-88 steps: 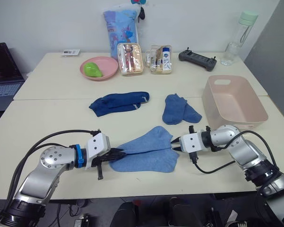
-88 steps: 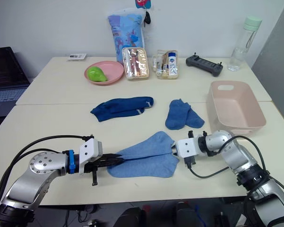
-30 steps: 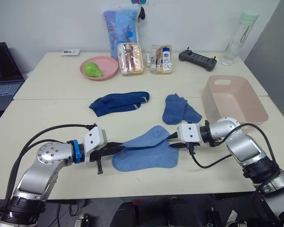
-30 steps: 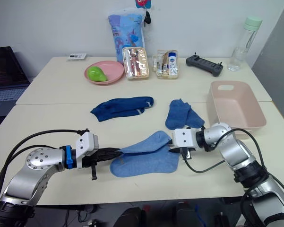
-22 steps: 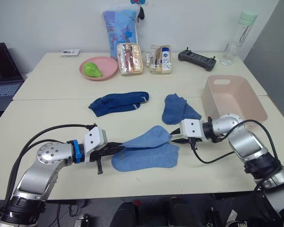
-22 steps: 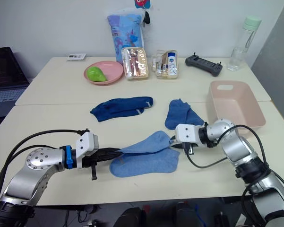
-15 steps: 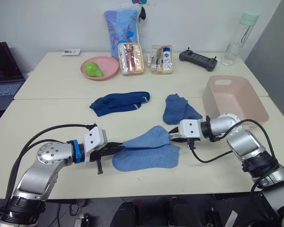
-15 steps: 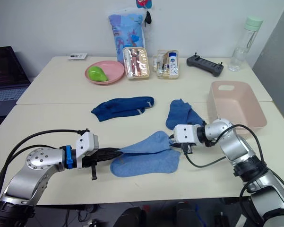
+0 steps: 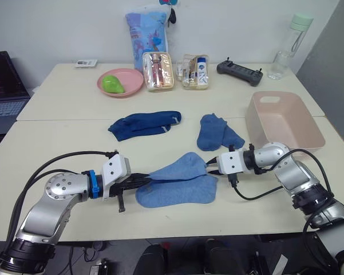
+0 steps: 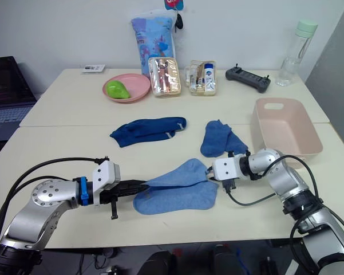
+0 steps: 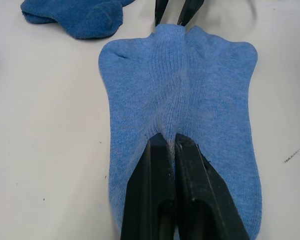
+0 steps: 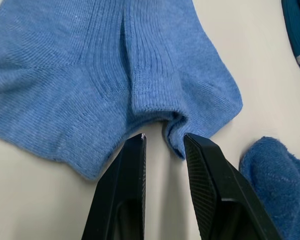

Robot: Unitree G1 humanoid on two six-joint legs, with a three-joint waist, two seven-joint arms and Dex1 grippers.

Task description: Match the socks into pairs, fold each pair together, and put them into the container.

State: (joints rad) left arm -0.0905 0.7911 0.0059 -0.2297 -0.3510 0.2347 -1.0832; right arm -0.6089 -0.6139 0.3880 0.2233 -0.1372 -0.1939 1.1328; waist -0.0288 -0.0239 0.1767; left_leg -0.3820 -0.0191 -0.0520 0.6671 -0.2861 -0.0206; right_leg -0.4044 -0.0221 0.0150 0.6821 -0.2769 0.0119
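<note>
Cream table [image 9: 57, 143] against a white wall, laptop edge off at 9 o'clock. Nearest the robot, at 6 o'clock, lies the light blue pair [image 9: 180, 180], two socks stacked, upper one ridged up along the middle. Left hand [image 9: 144, 181] is clenched on the toe end of that pair; the left wrist view shows its fingers [image 11: 162, 190] pressed together with the fabric bunched between. Right hand [image 12: 162, 142] sits at the opposite end with its fingers spread; the sock edge lies just in front of the gap, not clamped, so it is released.

Risks from here, as a judgement: with one end pinned, any pull by the left hand may drag the whole pair across the table instead of folding it. If the right hand closes now it may catch the top layer alone, splitting the pair. The two socks already look slightly offset, so a fold could come out lopsided.

Further out, the medium blue pair [image 9: 217, 133] lies around 1 o'clock, close to the right arm, so an elbow swing could nudge it. Dark navy pair [image 9: 143, 124] at 11 o'clock. Container [image 9: 283, 123] at 2 o'clock, nothing in it. Far edge: pink plate [image 9: 120, 82], clear pouches [image 9: 158, 71], printed bag [image 9: 147, 34], controller [image 9: 239, 70], bottle [image 9: 289, 46].
</note>
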